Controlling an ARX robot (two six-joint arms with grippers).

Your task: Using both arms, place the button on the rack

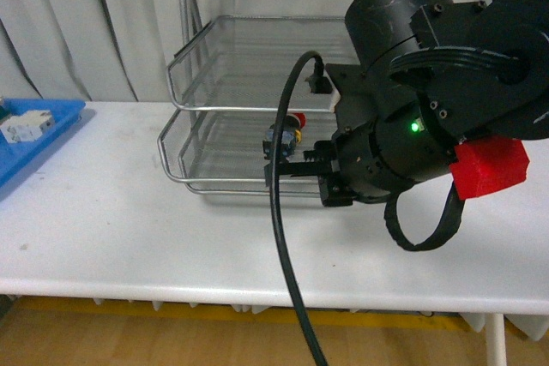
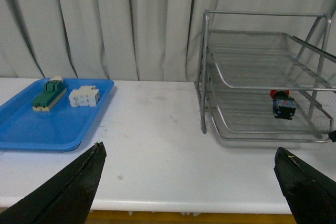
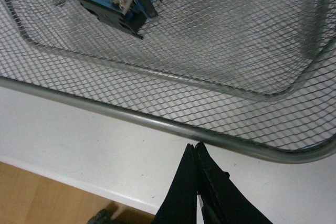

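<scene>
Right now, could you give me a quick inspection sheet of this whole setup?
Surface: white table, faint smudges.
Job's things: button lies on a lower tier of the rack, free of both grippers.
Clutter: blue tray holding a green switch and a white block.
Grippers: left gripper open, empty; right gripper shut, empty, outside the rack's front rim.
Cables: black cable hangs over the table edge.
Surroundings: pale curtain, wooden floor.

Your front cam faces the rack (image 1: 249, 109) straight on; L wrist sees it wide, R wrist close-up.
</scene>
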